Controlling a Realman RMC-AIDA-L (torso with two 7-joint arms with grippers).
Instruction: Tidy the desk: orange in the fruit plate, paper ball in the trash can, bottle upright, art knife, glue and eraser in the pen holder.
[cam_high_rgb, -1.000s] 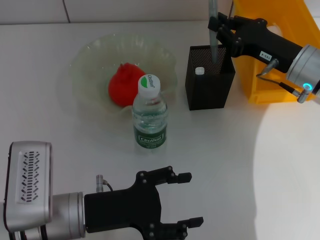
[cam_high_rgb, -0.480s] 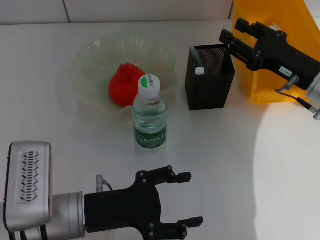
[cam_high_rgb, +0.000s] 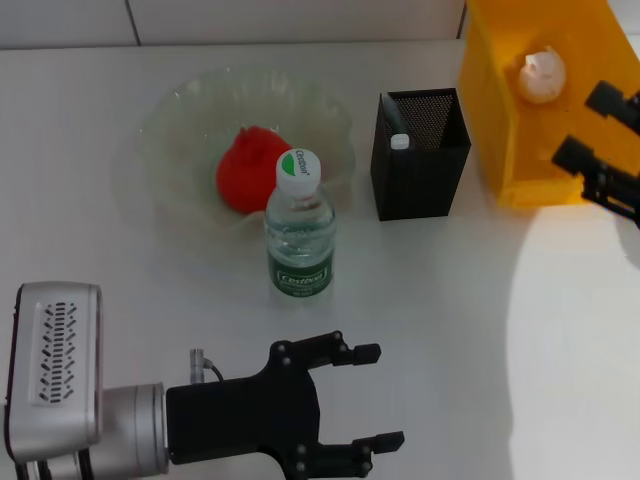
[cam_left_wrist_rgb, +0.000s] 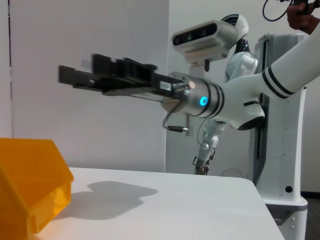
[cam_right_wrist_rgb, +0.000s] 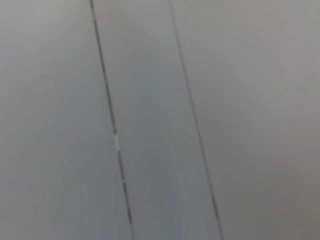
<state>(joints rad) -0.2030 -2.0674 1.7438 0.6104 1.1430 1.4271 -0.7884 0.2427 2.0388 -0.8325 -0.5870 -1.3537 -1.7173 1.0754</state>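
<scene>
The bottle (cam_high_rgb: 299, 232) stands upright just in front of the fruit plate (cam_high_rgb: 180, 120) that holds the orange (cam_high_rgb: 248, 170), its green label too small to read; the pen holder (cam_high_rgb: 420, 160) stands beside the trash can (cam_high_rgb: 500, 120), where the paper ball (cam_high_rgb: 541, 76) lies. The left gripper (cam_high_rgb: 375, 397) hangs near the table's front edge with fingers spread and empty. The right gripper (cam_high_rgb: 600, 130), also spread and empty, sits over the trash can's right side.

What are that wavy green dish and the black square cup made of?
The fruit plate looks like translucent pale-green glass or clear plastic: the table shows through its ruffled rim. The pen holder looks like matte black metal mesh, with fine holes across its walls.
</scene>
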